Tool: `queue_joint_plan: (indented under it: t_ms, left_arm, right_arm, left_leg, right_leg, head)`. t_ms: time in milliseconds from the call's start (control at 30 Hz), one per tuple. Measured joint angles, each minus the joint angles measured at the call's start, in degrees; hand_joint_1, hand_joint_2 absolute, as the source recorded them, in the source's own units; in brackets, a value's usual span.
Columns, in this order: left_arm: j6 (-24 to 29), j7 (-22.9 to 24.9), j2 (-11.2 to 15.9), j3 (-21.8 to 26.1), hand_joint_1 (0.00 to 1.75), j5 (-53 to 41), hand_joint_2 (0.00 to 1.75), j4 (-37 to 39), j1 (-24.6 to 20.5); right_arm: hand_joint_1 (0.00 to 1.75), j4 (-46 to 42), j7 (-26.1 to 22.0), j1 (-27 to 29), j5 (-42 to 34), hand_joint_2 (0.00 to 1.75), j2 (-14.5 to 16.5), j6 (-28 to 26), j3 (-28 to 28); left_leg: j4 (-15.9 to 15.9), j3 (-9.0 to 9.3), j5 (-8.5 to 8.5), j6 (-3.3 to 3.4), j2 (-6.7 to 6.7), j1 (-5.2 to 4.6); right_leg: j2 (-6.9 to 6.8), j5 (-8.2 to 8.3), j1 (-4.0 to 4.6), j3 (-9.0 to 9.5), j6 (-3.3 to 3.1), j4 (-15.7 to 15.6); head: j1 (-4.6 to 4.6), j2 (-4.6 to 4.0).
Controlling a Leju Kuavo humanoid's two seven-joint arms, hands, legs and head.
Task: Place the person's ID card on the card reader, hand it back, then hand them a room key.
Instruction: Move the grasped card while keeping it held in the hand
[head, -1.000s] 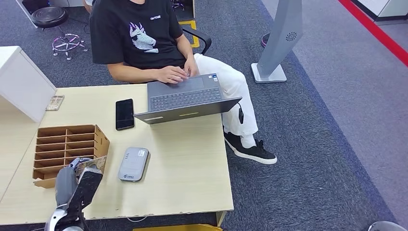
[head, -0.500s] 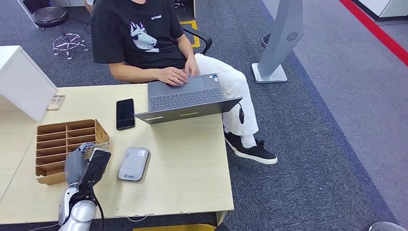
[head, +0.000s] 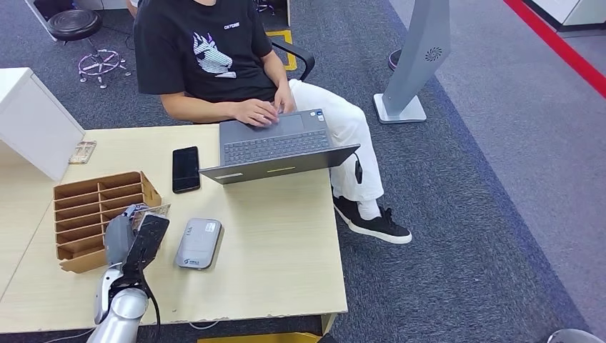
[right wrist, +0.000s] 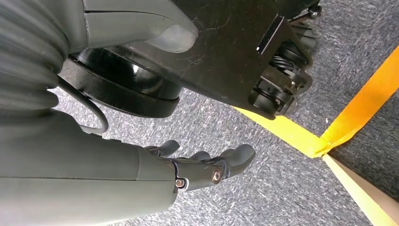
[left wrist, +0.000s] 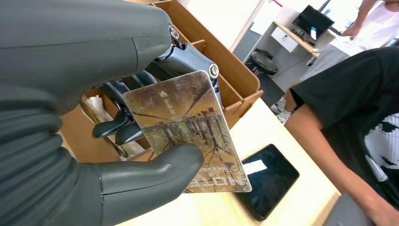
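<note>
The left hand (left wrist: 94, 141) grips a key card (left wrist: 188, 136) between its thumb and its dark fingers (left wrist: 113, 126); the card's printed face, a brown picture with lettering, is turned toward the wrist camera. In the head view the left hand (head: 132, 239) is raised over the desk (head: 286, 236), just beside the open front of the wooden rack (head: 100, 214) and left of the grey card reader (head: 199, 244), with the card (head: 152, 211) showing as a pale sliver at its tip. Whether the card touches the rack's edge is hard to tell from this angle. Past the reader lie a black phone (head: 185, 169) and an open laptop (head: 275, 146), on which a seated person (head: 207, 57) in a black shirt rests a hand. The right hand (right wrist: 197, 167) hangs over grey carpet (right wrist: 282, 179) beside yellow tape (right wrist: 329, 127), holding nothing, its fingers apart and lightly bent.
</note>
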Motion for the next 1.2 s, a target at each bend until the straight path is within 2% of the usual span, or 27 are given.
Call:
queue_joint_plan:
  t_ms: [400,600,833,1067,1200]
  left_arm:
    - [-2.3,-1.2,-0.6,-0.7,1.75,-0.4,1.75,-2.0,0.1]
    - [-7.3,-2.0,-0.8,-4.8,1.75,-0.4,1.75,-8.1,1.2]
    - [-11.7,-2.3,-1.2,-11.9,1.75,1.6,1.75,-15.7,1.4]
    - [-13.2,-2.3,-1.2,-15.7,1.75,3.0,1.75,-18.8,1.7]
    - [-15.4,0.4,-1.2,-17.3,1.75,1.9,1.75,-19.1,1.7]
  right_arm:
    - [0.0,0.4,0.0,-0.2,-0.2,1.75,0.0,0.0,1.1]
    - [0.0,0.4,-0.2,-0.2,-1.0,1.75,0.0,0.0,1.3]
    - [0.0,0.4,-0.3,-0.2,-2.4,1.75,0.0,0.0,1.8]
    - [0.0,0.4,-0.6,-0.2,-3.3,1.75,0.0,0.0,2.3]
    - [0.0,0.4,-0.6,-0.2,-3.8,1.75,0.0,0.0,2.4]
  left_leg:
    - [0.0,-0.01,-0.01,0.01,-0.01,0.0]
    - [0.0,-0.02,-0.01,0.01,-0.01,0.0]
    - [0.0,-0.04,-0.03,0.03,-0.01,-0.01]
    - [0.0,-0.03,-0.03,0.03,-0.01,-0.01]
    - [0.0,-0.03,-0.03,0.02,-0.01,0.0]
  right_leg:
    - [-0.01,0.0,0.0,0.0,0.0,0.0]
    - [-0.01,0.0,0.0,-0.01,0.0,0.0]
    - [-0.02,0.0,-0.01,0.0,0.01,0.0]
    - [-0.01,-0.01,-0.01,-0.01,0.01,0.0]
    - [-0.01,-0.01,0.0,-0.01,0.01,0.0]
  head:
    - [0.0,0.0]
    - [0.0,0.0]
    - [0.01,0.0]
    - [-0.01,-0.01]
    - [0.0,-0.01]
